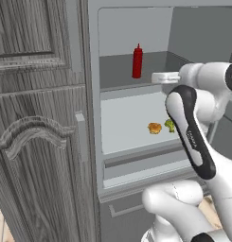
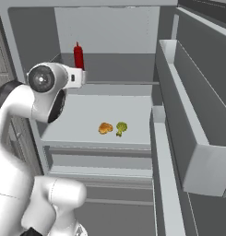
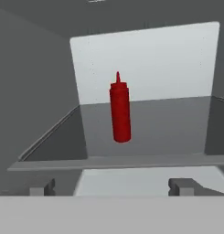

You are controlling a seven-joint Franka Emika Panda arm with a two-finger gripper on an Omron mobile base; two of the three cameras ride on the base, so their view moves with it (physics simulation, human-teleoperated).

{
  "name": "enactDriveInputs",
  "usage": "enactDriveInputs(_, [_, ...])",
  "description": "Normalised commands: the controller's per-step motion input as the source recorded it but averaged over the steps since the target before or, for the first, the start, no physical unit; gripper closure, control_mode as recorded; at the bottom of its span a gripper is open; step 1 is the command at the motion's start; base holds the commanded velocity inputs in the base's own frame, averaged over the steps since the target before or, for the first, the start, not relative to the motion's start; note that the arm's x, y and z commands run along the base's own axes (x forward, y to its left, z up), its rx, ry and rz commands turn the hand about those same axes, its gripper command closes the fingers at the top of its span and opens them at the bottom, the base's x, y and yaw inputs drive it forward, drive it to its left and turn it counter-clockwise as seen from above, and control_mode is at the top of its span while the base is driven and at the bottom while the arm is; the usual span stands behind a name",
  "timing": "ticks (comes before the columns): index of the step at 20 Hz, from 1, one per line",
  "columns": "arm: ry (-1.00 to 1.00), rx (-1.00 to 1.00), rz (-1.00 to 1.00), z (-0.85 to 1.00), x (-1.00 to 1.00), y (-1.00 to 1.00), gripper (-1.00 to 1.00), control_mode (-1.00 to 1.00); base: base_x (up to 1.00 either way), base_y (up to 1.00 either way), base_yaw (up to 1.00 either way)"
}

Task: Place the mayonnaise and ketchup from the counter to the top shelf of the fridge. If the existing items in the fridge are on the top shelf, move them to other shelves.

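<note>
Nothing blocks my empty, spread claw [image 3: 113,186] from the top shelf [image 3: 177,123], where the ketchup bottle [image 3: 120,109] stands upright. A bun-like item [image 1: 155,128] and broccoli [image 1: 170,125] sit on the shelf below.

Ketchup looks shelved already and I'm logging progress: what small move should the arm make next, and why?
Probably back the tool straight out of the fridge. The ketchup stands upright on the top shelf, apart from the open fingers, so nothing is held; the mayonnaise is not yet on that shelf.
</note>
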Motion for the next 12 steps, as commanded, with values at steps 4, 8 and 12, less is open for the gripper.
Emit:
enactDriveInputs(4, [0.05,-0.13,0.00,0.05,-1.00,-0.08,-1.00,-1.00,0.00,0.00,0.00])
enactDriveInputs(8, [0.12,-0.18,0.03,0.01,-1.00,0.02,-1.00,-1.00,0.00,0.00,0.00])
enactDriveInputs(12, [0.12,-0.15,0.10,0.00,-1.00,0.11,-1.00,-1.00,0.00,0.00,0.00])
